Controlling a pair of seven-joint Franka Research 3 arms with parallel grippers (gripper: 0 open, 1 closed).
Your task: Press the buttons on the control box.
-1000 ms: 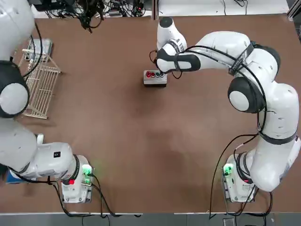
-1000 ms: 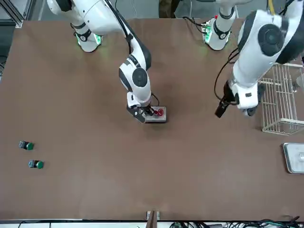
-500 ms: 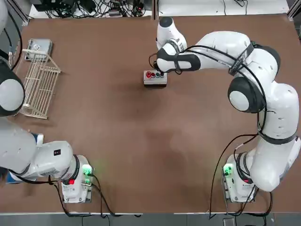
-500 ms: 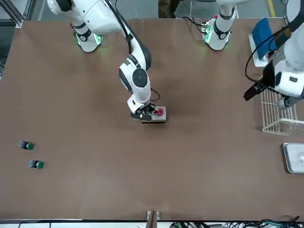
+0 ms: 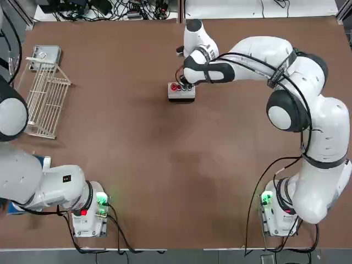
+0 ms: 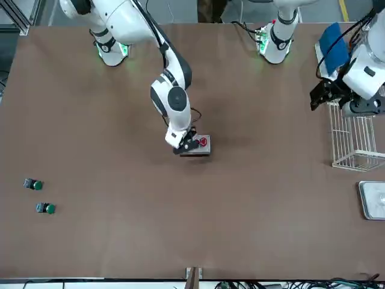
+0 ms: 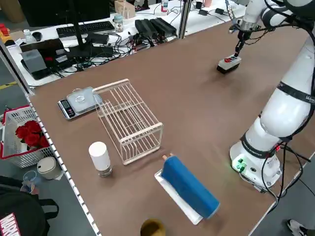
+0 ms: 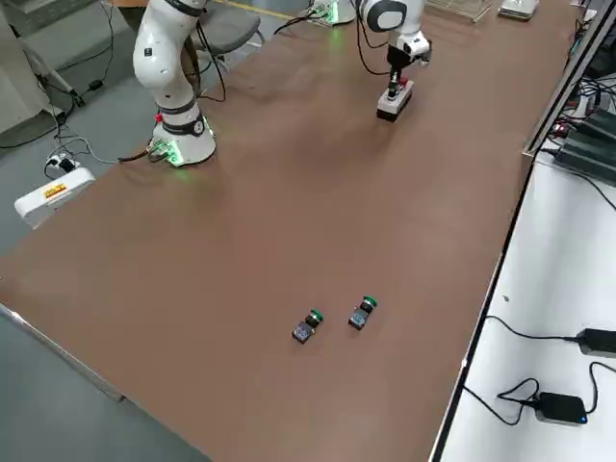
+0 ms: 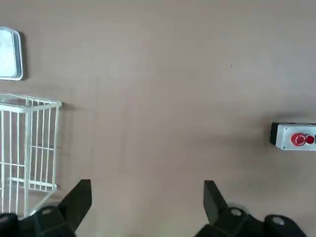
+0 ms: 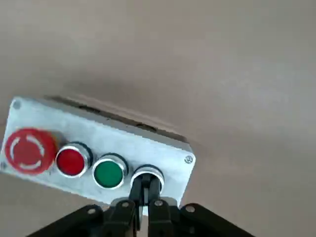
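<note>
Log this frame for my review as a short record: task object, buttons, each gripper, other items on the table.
Task object: control box
Buttons: large red, small red, green, and an end one mostly hidden by the fingers
Right gripper: shut, fingertips at the end button; whether it is pressed down cannot be told
Left gripper: open, nothing between its fingers, above the table near the wire rack
Other items: blue roll, two small green-capped pieces

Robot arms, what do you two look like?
Both arms are white and rounded, with black and dark grey joints and loose black cables along them. Green lights glow near their bases. The left gripper and right gripper each have two black jaws, with round silvery screws.
</note>
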